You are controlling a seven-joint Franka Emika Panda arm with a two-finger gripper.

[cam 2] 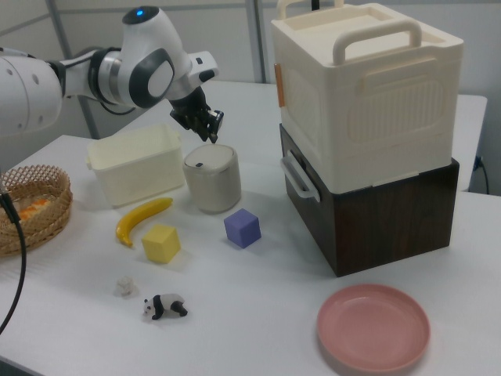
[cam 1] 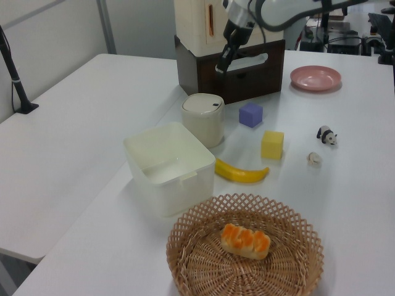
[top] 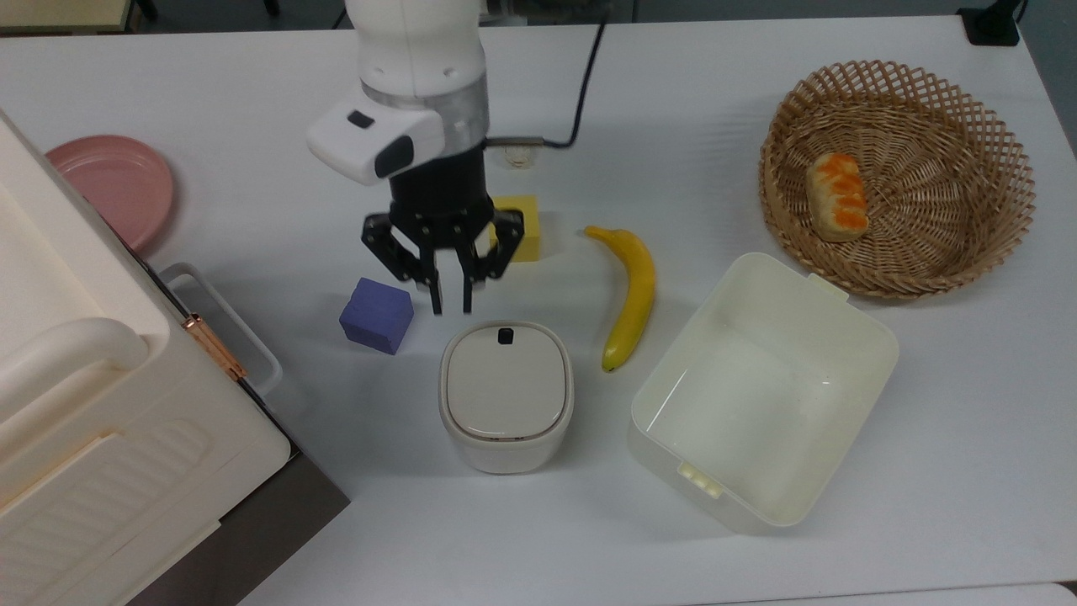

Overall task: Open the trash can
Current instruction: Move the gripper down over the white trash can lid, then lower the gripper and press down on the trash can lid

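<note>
- The trash can stands on the white desk. Its beige lid is shut flat.
- A small black button sits at the lid's edge, on the side nearest the claw.
- The claw hangs in the air above the can, just past the button end of the lid. It does not touch the can.
- The claw's two fingers point down. They are close together with a thin gap between them, and they hold nothing.
- In the top view, a purple block is just beside the claw on the top view's left.
- A yellow block sits behind the claw, partly hidden by it.
- A banana lies to the top view's right of the claw.
- Past the banana is a cream tub with no lid.
- Far from the claw, a wicker basket holds a bread roll.
- A big cream box and a pink plate are on the claw's other side.
- In the right view, a toy panda stands far from the claw.
</note>
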